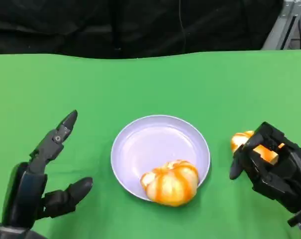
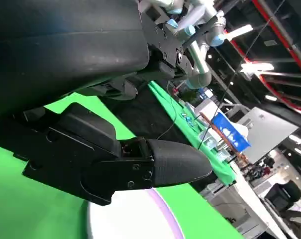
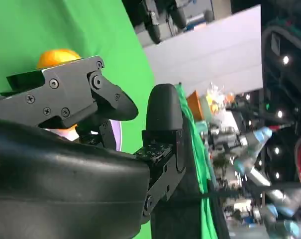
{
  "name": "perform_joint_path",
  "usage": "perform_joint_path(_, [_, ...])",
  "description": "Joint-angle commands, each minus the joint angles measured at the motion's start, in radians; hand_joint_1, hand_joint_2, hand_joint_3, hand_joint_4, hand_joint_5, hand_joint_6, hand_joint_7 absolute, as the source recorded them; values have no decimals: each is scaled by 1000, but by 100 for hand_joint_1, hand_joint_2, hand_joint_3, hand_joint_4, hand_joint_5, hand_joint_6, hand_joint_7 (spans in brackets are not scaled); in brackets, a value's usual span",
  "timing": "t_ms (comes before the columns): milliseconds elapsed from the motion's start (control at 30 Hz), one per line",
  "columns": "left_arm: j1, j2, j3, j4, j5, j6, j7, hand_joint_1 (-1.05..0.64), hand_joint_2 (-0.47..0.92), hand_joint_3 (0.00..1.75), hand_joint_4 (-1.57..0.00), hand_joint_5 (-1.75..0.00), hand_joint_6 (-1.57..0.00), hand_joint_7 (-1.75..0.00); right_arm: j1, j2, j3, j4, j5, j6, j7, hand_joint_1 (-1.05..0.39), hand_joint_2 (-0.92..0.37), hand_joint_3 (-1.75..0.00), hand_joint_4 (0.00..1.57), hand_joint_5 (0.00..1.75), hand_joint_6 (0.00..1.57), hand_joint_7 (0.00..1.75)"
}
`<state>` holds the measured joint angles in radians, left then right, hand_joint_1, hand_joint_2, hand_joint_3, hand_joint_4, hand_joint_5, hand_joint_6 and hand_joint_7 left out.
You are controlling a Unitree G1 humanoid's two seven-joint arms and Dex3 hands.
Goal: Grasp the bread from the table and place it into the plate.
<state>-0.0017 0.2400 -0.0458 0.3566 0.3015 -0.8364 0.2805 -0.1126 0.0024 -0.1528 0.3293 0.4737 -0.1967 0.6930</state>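
Right robot hand point(image 1: 269, 167) is curled around a piece of bread point(image 1: 247, 142), with the green worktop point(image 1: 150, 84) in view around it, just right of the plate point(image 1: 157, 144); fingers are wrapped over it, so a grip is judged to be in place, though lift-off cannot be told. A second bread, pumpkin-shaped point(image 1: 171, 182), is seen resting on the plate's near rim, partly overhanging. Left robot hand point(image 1: 46, 174) is held open, fingers apart, nothing in it, kept left of the plate, presumably out of the way.

Overhead head view, close wrist views
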Motion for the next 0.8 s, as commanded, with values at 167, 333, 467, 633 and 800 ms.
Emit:
perform_joint_path(167, [-3,-1,25,-1,-9,-20,-24,-89,92,56,-47,-3,-34,-2,-4,-15,-18,11,7,-11,7,-1,-77,-91,59,175,48,153])
perform_joint_path(333, [-3,-4,28,0,-8,-21,-27,-89,92,56,-48,-2,-34,-1,-4,-15,-19,11,7,-11,7,-1,-78,-91,59,175,48,153])
perform_joint_path(467, [-2,-6,32,0,-8,-22,-31,-89,92,56,-48,-2,-34,-1,-5,-15,-19,13,9,-10,10,-1,-78,-90,59,175,48,152])
perform_joint_path(633, [-2,-8,35,1,-9,-23,-35,-89,92,56,-48,-2,-34,-1,-6,-15,-21,16,11,-10,15,-1,-78,-90,58,175,48,152])
perform_joint_path(800, [-2,-12,39,2,-8,-25,-39,-89,92,55,-48,-1,-34,-1,-6,-15,-21,16,11,-10,15,-1,-78,-90,58,175,48,152])
